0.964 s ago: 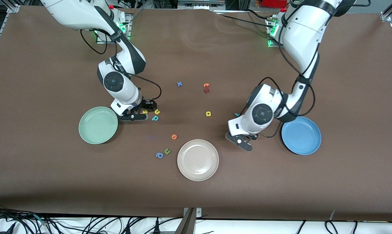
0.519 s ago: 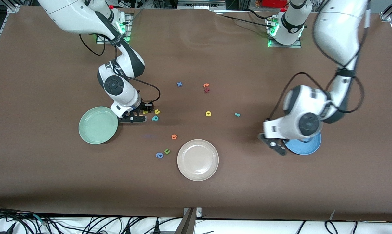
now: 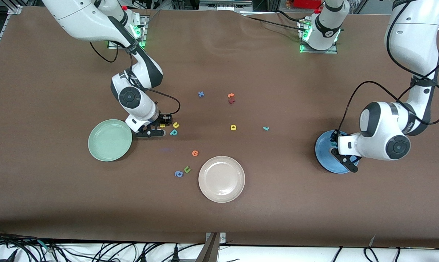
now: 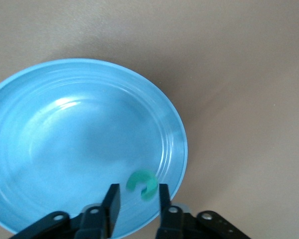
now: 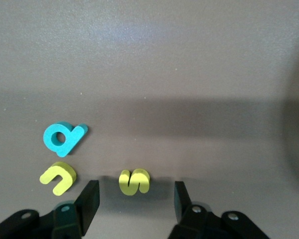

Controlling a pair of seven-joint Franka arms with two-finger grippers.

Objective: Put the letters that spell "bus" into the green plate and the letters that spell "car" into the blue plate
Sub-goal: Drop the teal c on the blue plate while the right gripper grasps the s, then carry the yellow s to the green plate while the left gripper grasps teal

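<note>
The brown surface [image 3: 59, 203] carries three plates: the green plate [image 3: 110, 140] toward the right arm's end, a beige plate [image 3: 221, 178] nearest the front camera, and the blue plate [image 3: 327, 158] toward the left arm's end. The left claw [image 4: 136, 199] hangs over the blue plate with its fingers slightly parted, and the teal "c" [image 4: 141, 184] shows between the tips, loose by the look of it, against the plate's inner wall; I cannot tell if it has landed. I'd lift that claw straight up so it doesn't drag the letter out over the rim. The right claw [image 5: 133, 199] is down at the surface just beside the green plate, open wide with nothing gripped, its fingers straddling the yellow "s" [image 5: 134, 181]. The yellow "u" [image 5: 58, 177] and teal "b" [image 5: 64, 137] lie close beside it, so the fingers should close squarely on the "s" alone, low enough to catch the thin foam, without nudging its neighbours. The yellow "a" [image 3: 233, 127] and teal "r" [image 3: 265, 128] wait mid-surface, well apart from the blue plate.
</note>
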